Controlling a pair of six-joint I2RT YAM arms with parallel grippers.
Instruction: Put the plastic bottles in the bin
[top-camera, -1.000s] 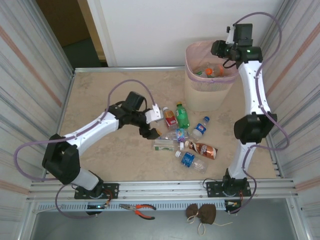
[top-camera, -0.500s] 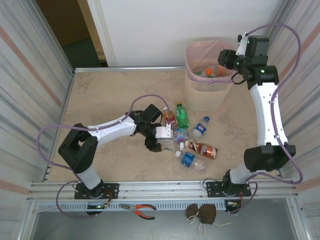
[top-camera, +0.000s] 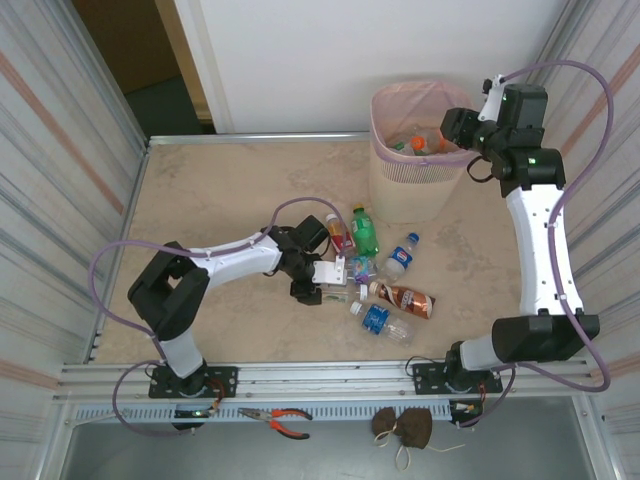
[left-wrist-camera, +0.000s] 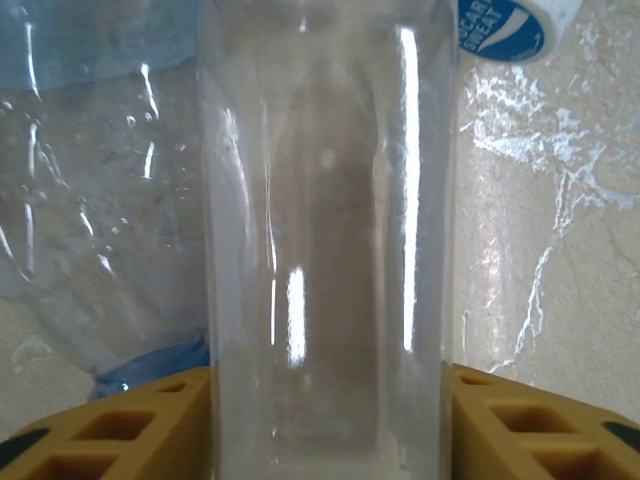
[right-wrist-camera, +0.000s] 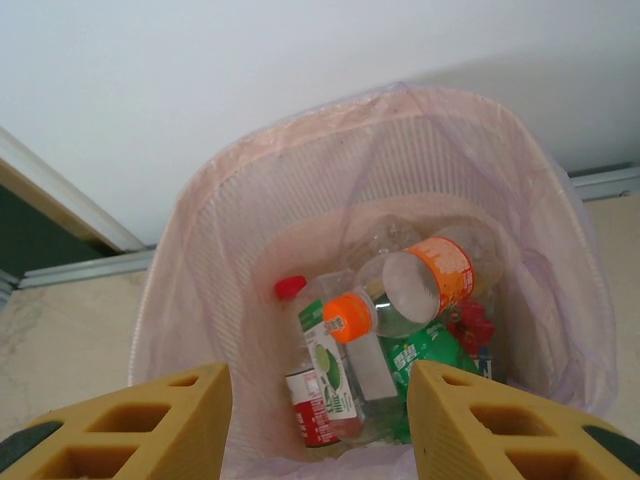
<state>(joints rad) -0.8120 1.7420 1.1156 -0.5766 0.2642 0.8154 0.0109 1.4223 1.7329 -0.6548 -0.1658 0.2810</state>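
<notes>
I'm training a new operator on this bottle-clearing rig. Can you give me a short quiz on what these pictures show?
1. True or false: the right gripper hangs over the bin with nothing between its fingers.
2. Multiple choice: what is the left gripper closed on? A) a clear bottle B) a green bottle C) a brown bottle
3. Short answer: what colour are the handles of the pliers?

Key: 1 true; 2 A; 3 red.
</notes>
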